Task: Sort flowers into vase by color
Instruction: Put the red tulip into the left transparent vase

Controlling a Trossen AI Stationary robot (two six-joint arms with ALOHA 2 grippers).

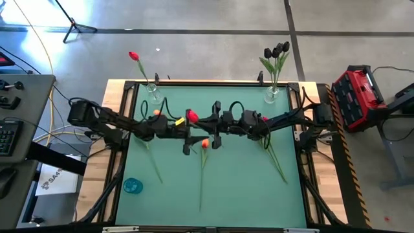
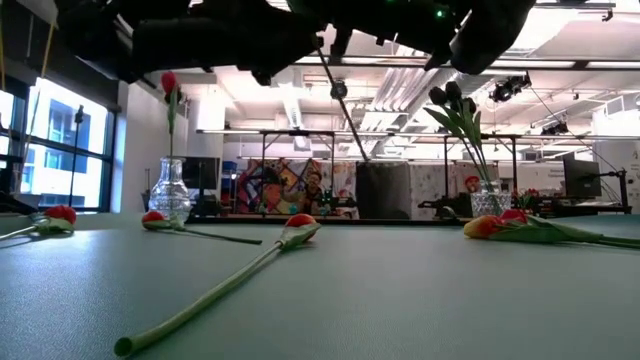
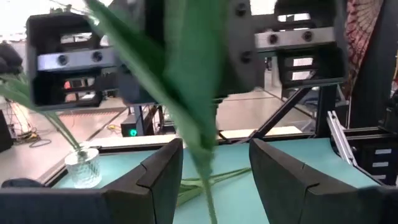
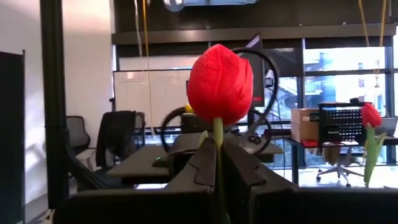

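Note:
My right gripper (image 4: 217, 148) is shut on a red tulip (image 4: 219, 84), held in the air over the table's middle (image 1: 192, 116). My left gripper (image 3: 214, 158) is open. Its fingers stand on either side of this tulip's green leaf and stem (image 3: 186, 81), lower down, and touch nothing that I can see. The two grippers face each other (image 1: 197, 123). The left glass vase (image 1: 154, 96) holds one red tulip (image 1: 134, 56). The right glass vase (image 1: 272, 96) holds dark tulips (image 1: 277, 50). Orange tulips (image 1: 205, 144) (image 1: 156, 112) and a red tulip (image 1: 264, 119) lie on the mat. My right gripper pinches the red tulip's stem just below the head (image 4: 217, 132) between its two fingers. It comes in level from the table's right, with the fingers across the stem. The tulip is lifted clear, head up. Its stem (image 2: 345, 110) hangs slanting below the fingers.
A small blue object (image 1: 132, 186) lies near the mat's front left corner. Long stems (image 1: 200, 181) (image 1: 277, 158) run from the lying tulips toward the near edge. A black frame rail (image 1: 213, 83) borders the far side by the vases. A red case (image 1: 359, 94) stands right of the table.

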